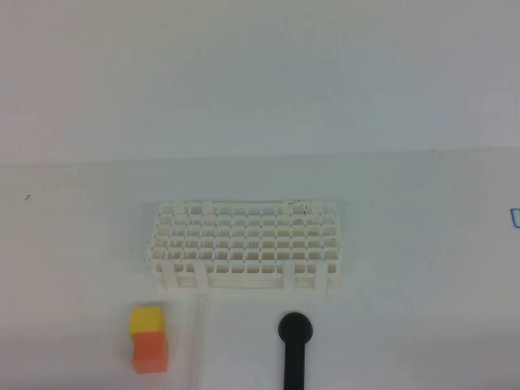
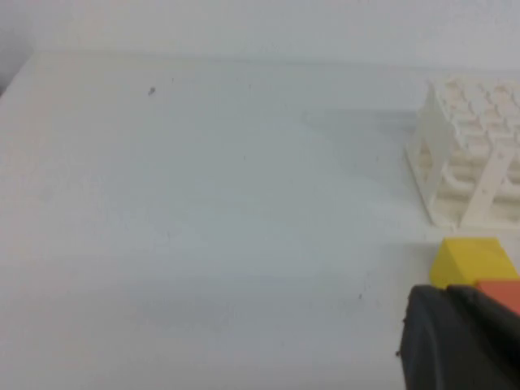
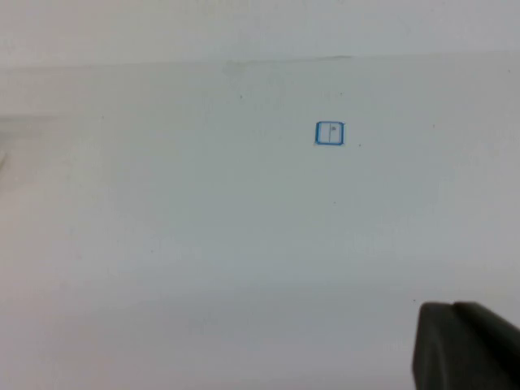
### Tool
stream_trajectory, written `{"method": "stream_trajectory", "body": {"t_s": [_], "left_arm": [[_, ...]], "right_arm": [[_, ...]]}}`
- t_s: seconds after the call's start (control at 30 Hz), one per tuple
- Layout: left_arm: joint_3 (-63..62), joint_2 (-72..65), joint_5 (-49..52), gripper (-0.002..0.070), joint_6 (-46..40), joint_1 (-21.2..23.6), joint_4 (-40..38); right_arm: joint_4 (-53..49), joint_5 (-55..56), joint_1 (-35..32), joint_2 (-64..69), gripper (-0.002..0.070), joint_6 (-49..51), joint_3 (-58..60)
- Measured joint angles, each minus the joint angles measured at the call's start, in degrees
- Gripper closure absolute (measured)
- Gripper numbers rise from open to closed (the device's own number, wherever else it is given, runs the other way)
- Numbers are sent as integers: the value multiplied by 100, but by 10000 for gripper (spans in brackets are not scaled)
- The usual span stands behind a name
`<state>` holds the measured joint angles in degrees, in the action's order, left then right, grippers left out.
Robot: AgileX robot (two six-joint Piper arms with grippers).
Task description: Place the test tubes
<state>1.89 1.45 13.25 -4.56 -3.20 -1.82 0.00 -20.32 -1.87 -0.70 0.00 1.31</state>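
Since no tube stands in the test tube rack (image 1: 246, 244) as far as the high view shows, the task seems to be at its very start, with the first pick not yet begun. The rack sits mid-table (image 1: 422, 309), upright, its holes facing up and its long axis running from the robot's left to its right. In front of its left end a pale streak (image 1: 200, 341) lies on the table. It may be a clear test tube, though it is too faint to be sure. If so, its long axis points from the near edge straight toward the rack. Neither arm shows in the high view. The left gripper (image 2: 459, 337) is only a dark edge in its wrist view, low on the right side, just beside a yellow block (image 2: 471, 260) that touches an orange block (image 2: 502, 289). The right gripper (image 3: 467, 345) is likewise a dark edge, over bare table on the right, with a blue square mark (image 3: 329, 133) ahead. Whether either one is spread or pressed together cannot be told. A black round-headed object (image 1: 294, 329) with a straight stem lies in front of the rack. The next move probably calls for one arm to find a tube, grip it across its length, tip it upright and line it up over a hole.
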Motion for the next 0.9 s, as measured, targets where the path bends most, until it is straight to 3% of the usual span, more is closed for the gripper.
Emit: {"method": "stream_trajectory", "body": {"t_s": [0.13,0.23,0.47,0.73,0.9], "left_arm": [[0,0,-861,676,85,0,-57],[0,0,-1325,676,609,0,-540],[0,0,-2144,676,810,0,-745],[0,0,-2262,676,810,0,-737],[0,0,-2423,676,845,0,-785]], "right_arm": [[0,95,0,0,678,0,0],[0,427,0,0,678,0,32],[0,1932,0,0,678,0,35],[0,3539,0,0,678,0,35],[0,3915,0,0,678,0,35]]}}
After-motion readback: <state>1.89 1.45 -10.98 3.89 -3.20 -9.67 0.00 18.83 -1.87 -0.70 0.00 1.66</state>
